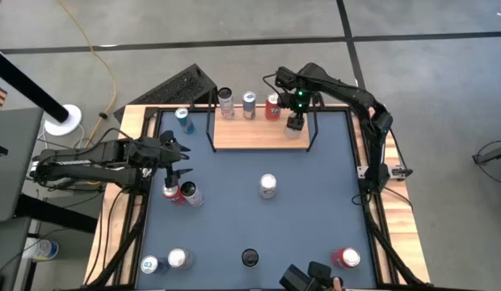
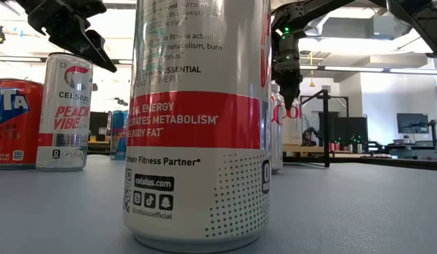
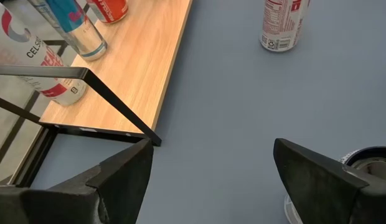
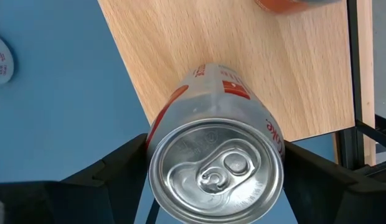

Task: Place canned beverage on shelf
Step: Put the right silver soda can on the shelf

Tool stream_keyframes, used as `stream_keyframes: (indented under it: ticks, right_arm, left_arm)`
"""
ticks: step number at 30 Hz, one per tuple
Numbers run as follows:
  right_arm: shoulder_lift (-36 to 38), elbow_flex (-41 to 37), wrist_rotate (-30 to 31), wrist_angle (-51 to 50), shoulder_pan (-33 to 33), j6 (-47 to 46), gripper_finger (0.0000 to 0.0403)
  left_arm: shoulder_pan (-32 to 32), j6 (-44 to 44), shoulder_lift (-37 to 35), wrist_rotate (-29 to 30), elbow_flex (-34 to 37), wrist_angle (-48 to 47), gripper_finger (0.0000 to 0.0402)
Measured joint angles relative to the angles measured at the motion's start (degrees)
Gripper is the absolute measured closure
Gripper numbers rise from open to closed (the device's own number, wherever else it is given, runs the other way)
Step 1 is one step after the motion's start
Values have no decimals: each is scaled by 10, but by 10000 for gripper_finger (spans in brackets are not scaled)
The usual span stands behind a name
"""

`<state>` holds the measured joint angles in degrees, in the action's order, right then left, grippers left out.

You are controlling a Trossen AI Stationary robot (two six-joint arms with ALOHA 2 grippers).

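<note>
I find the right gripper [image 1: 295, 123] over the right end of the shelf [image 1: 234, 136], fingers spread to either side of a silver-and-red can [image 4: 216, 165] that stands upright on the board. In the right wrist view I see no gap between the fingers and the can wall, but the gripper is open, so I judge the can released, not gripped. Three more cans [image 1: 249, 105] stand along the shelf's far edge.

The left gripper [image 1: 174, 158] hangs wide open over the table's left side, just beside two cans [image 1: 179, 192], holding nothing.

My assessment of handling: a sealed can is rigid and moderately heavy if full, with a smooth, slippery painted wall. It is tall and narrow, so it tips easily. I would take it across the straight mid-body, never by the tapered top rim, and lift straight up.
</note>
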<state>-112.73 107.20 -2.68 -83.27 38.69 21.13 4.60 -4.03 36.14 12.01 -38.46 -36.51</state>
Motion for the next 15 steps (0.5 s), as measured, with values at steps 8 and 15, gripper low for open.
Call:
stream_keyframes:
  ticks: [8,15]
  right_arm:
    - [0,0,3,3,0,9,74]
    - [0,0,3,3,0,13,74]
  left_arm:
    - [0,0,0,0,0,0,79]
    - [0,0,0,0,0,0,79]
